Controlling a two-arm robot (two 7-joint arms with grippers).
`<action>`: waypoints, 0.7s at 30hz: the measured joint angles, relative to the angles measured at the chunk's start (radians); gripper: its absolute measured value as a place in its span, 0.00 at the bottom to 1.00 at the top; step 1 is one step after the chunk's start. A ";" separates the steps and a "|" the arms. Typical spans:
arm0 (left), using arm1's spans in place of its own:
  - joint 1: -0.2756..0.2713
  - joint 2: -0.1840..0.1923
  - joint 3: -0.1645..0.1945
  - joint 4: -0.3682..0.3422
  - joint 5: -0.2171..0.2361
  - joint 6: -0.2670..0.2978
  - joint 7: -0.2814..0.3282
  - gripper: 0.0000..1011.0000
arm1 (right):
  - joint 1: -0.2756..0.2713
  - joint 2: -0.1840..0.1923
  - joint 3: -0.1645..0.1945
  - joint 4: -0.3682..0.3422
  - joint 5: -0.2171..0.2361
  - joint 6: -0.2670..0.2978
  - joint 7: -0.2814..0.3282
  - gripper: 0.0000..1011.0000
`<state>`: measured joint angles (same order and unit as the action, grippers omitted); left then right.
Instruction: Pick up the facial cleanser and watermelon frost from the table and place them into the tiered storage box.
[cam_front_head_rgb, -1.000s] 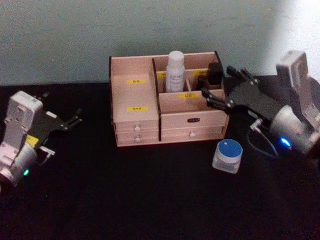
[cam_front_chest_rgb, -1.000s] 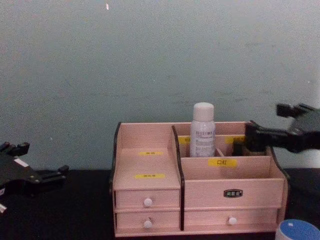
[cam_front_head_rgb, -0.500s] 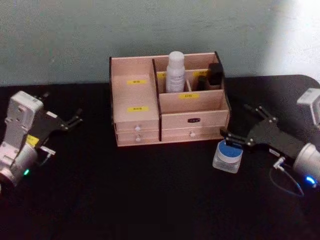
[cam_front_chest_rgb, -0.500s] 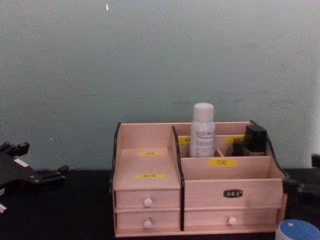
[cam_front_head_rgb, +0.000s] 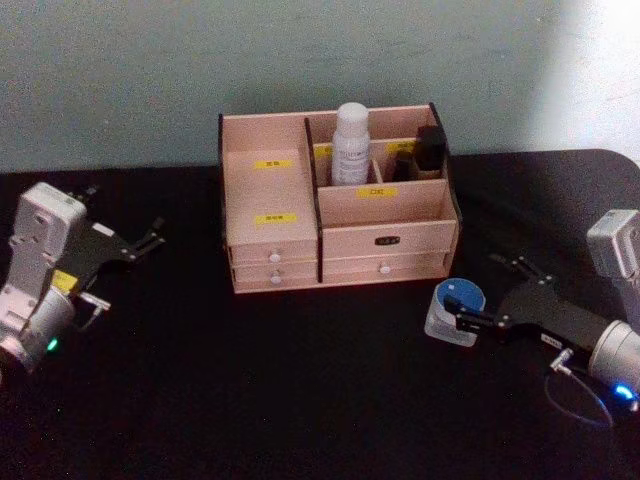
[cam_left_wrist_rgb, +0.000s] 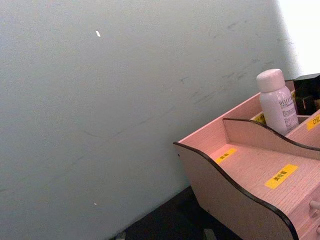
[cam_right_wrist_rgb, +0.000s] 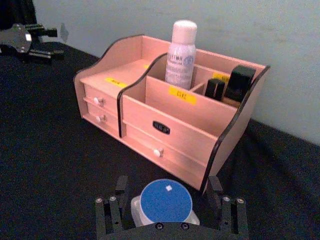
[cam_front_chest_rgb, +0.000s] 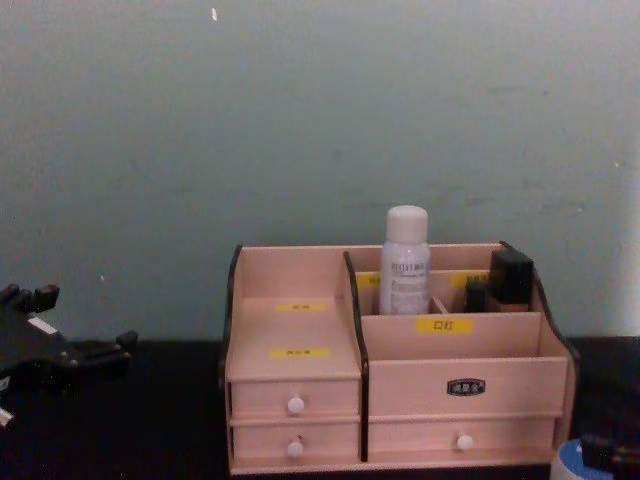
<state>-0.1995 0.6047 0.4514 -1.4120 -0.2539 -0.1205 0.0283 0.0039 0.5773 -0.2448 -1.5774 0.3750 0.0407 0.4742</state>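
Observation:
The watermelon frost (cam_front_head_rgb: 455, 307), a squat jar with a blue lid, stands on the black table just right of the tiered storage box (cam_front_head_rgb: 268, 190). My right gripper (cam_front_head_rgb: 470, 292) is low at the table, open, with one finger on each side of the jar (cam_right_wrist_rgb: 165, 202) and not closed on it. The facial cleanser (cam_front_head_rgb: 350, 142), a tall white bottle, stands upright in a back compartment of the box (cam_right_wrist_rgb: 145, 119). My left gripper (cam_front_head_rgb: 152, 234) rests open at the far left, well away from the box. The jar's lid (cam_front_chest_rgb: 571, 461) peeks in at the chest view's lower right corner.
Two small black bottles (cam_front_head_rgb: 428, 148) stand in the box's back right compartment, beside the cleanser (cam_front_chest_rgb: 405, 261). The box's drawers are shut. A grey-green wall rises close behind the box. Bare black table (cam_front_head_rgb: 300, 380) stretches in front of it.
My right gripper has come away from the box's upper right side, down and forward to the table, and now straddles the jar. The left arm has stayed still.

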 joint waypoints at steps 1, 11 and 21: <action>0.000 0.000 0.000 0.000 0.000 0.000 0.000 0.99 | 0.001 0.000 -0.001 0.002 0.002 0.003 0.000 0.99; 0.000 0.000 0.000 0.000 0.000 0.000 0.000 0.99 | 0.023 0.000 -0.022 0.040 0.016 0.045 -0.001 0.99; 0.000 0.000 0.000 0.000 0.000 0.000 0.000 0.99 | 0.040 -0.003 -0.039 0.065 0.025 0.069 -0.005 0.99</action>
<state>-0.1995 0.6047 0.4514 -1.4120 -0.2539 -0.1205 0.0283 0.0441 0.5742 -0.2839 -1.5123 0.3999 0.1096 0.4692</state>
